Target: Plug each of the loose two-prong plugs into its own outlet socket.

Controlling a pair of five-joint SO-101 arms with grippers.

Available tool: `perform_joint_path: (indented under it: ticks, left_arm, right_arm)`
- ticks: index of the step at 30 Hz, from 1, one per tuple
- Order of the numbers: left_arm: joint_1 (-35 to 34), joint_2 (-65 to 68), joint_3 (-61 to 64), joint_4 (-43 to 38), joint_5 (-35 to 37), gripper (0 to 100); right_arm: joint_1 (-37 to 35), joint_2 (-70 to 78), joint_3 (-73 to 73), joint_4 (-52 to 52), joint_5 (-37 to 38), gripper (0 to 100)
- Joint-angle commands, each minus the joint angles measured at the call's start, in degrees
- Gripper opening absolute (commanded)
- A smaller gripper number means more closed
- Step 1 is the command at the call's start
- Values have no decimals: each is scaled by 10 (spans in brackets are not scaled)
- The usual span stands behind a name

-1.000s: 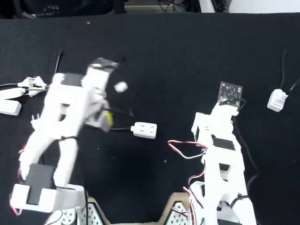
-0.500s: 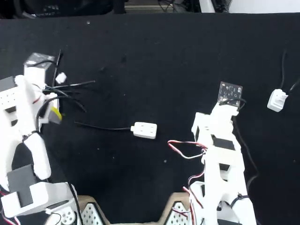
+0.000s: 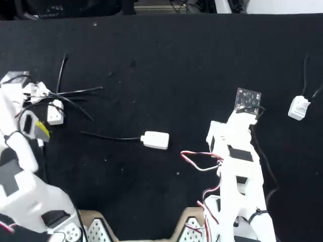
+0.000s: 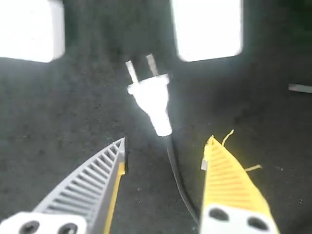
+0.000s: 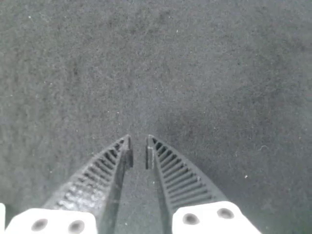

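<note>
The left pincer (image 4: 165, 142) stands part open; the white two-prong plug (image 4: 151, 100) lies just beyond its tips on the black counter (image 4: 58, 112), prongs toward a white plastic outlet block (image 4: 207, 29); closing here could pinch only the thin black cable (image 4: 178, 180), so the plug swivels.

My black-clothed table (image 3: 192, 60) carries a white outlet block (image 3: 155, 139) near the middle, its cable (image 3: 108, 136) trailing toward 9 o'clock. A second outlet (image 3: 299, 107) lies at 3 o'clock, and a third outlet (image 3: 54, 112) at 9 o'clock among loose black cables (image 3: 75, 93). A two-prong plug (image 4: 151, 97) lies flat on the cloth.
</note>
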Motion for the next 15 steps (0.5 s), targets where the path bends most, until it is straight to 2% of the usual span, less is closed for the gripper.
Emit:
perform_joint_path:
  ticks: [1, 6, 15]
  left_arm:
    - [-7, 43, -34, -10, 14, 254]
    - [4, 71, -28, -83, 68, 256]
    - [38, 104, -19, -82, 188, 252]
  right_arm:
    - [8, -21, -33, -14, -4, 53]
    - [8, -19, -30, -14, -4, 53]
    - [8, -18, -30, -14, -4, 53]
